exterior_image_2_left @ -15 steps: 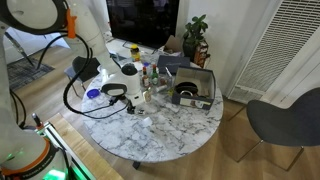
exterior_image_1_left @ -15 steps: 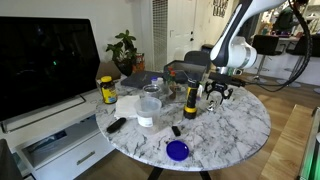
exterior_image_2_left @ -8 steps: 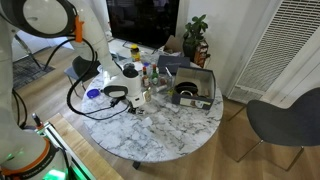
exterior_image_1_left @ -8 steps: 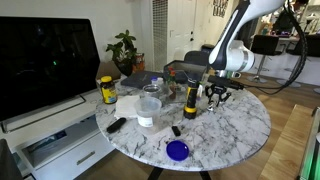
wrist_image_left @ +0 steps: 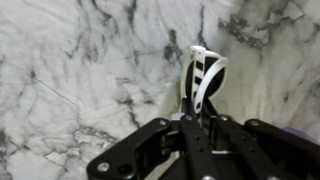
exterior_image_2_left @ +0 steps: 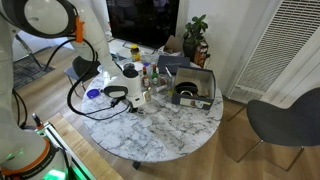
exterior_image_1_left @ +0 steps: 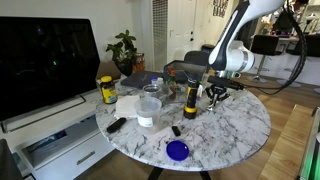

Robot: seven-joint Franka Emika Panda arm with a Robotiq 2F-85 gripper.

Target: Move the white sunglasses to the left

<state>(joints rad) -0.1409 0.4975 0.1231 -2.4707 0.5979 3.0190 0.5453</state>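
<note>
Round marble tabletop (exterior_image_1_left: 235, 125) bearing a blue disc (exterior_image_1_left: 177, 150) near its front edge, a black remote (exterior_image_1_left: 116, 125), a white cup (exterior_image_1_left: 149, 110), a yellow jar (exterior_image_1_left: 107, 90) and an upright dark flashlight (exterior_image_1_left: 190, 101). A dark screen (exterior_image_1_left: 45, 60) stood beside the tabletop and a plant (exterior_image_1_left: 124, 48) behind it. In an exterior view, a grey chair (exterior_image_2_left: 285, 120) stood well apart.

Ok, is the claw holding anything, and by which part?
Yes: the claw is shut on the sunglasses, pinching one end of the white frame; the rest sticks out past its fingertips.
</note>
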